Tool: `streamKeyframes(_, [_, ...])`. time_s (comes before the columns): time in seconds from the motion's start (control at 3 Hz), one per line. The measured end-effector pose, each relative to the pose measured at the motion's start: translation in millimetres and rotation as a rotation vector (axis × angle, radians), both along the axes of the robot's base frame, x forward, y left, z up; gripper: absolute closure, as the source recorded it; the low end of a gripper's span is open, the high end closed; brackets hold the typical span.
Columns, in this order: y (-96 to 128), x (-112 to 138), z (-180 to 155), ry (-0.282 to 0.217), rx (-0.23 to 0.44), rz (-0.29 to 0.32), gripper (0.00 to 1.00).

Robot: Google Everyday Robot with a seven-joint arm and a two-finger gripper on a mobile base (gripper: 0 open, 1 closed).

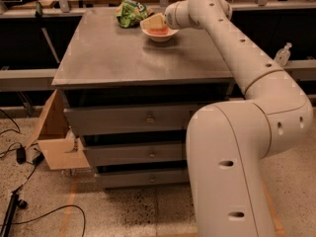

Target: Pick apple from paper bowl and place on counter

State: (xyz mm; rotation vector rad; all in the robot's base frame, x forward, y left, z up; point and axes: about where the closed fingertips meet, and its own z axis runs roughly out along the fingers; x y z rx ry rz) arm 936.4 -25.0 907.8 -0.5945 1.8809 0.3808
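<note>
Gripper, grasp unclear, sits over the apple in the paper bowl, green snack bag just beside.

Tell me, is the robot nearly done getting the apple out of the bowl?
Not yet. Nothing looks finished: the small reddish-pink apple lies inside the shallow white paper bowl at the back of the flat grey counter, beside a crumpled green snack bag. In hand: the gripper is down at the bowl, over the apple. Left: lift the apple out and set it on the counter.
</note>
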Motion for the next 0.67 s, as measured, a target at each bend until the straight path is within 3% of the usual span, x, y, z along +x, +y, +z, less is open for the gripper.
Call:
streamKeyframes(0.33, [7, 3, -6, 0.015, -0.001, 0.011, 0.27])
streamKeyframes(0.67, [14, 6, -17, 0.039, -0.002, 0.021, 0.3])
